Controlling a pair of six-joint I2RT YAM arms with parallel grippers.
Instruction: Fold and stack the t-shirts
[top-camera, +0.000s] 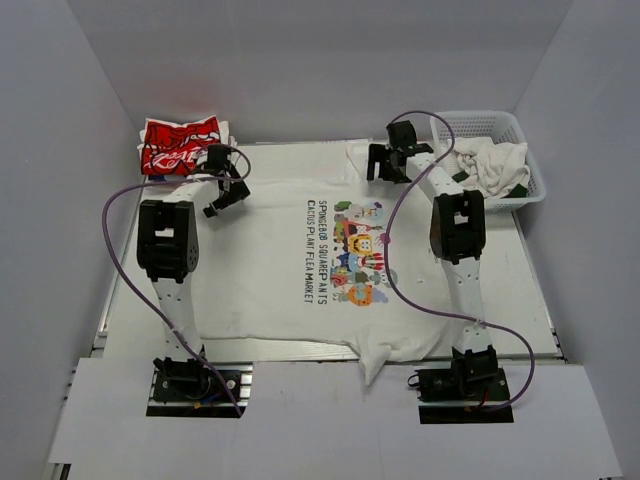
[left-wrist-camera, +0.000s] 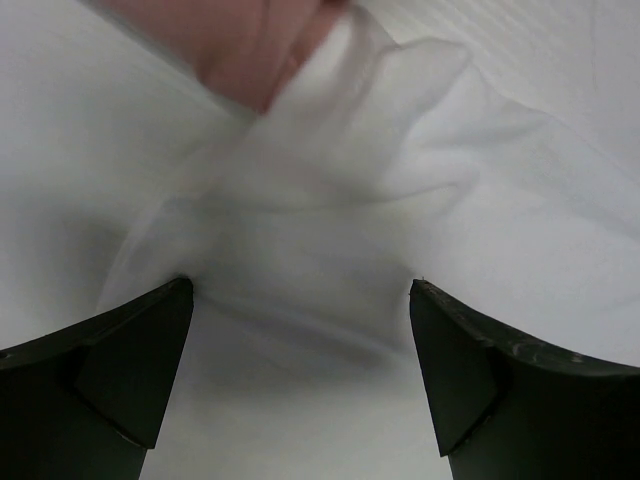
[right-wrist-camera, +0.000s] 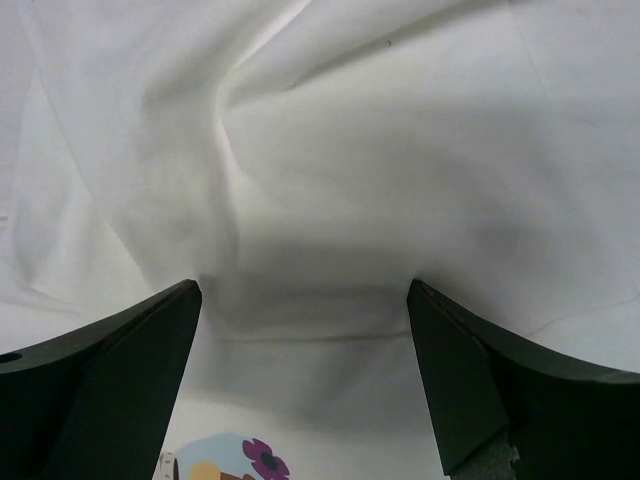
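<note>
Right gripper (top-camera: 386, 168) near cloth-filled white basket (top-camera: 482, 116)

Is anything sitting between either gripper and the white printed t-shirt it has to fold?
Nothing visible. The left gripper and right gripper both hang open directly over the white t-shirt near its far edge. Each wrist view shows bunched white cloth between the fingers.

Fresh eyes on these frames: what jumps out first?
A big white t-shirt with a cartoon print lies spread flat across the table. The left fingers and right fingers hang open over its far part. A red t-shirt sits at the far left corner, and a white basket of cloth far right.
</note>
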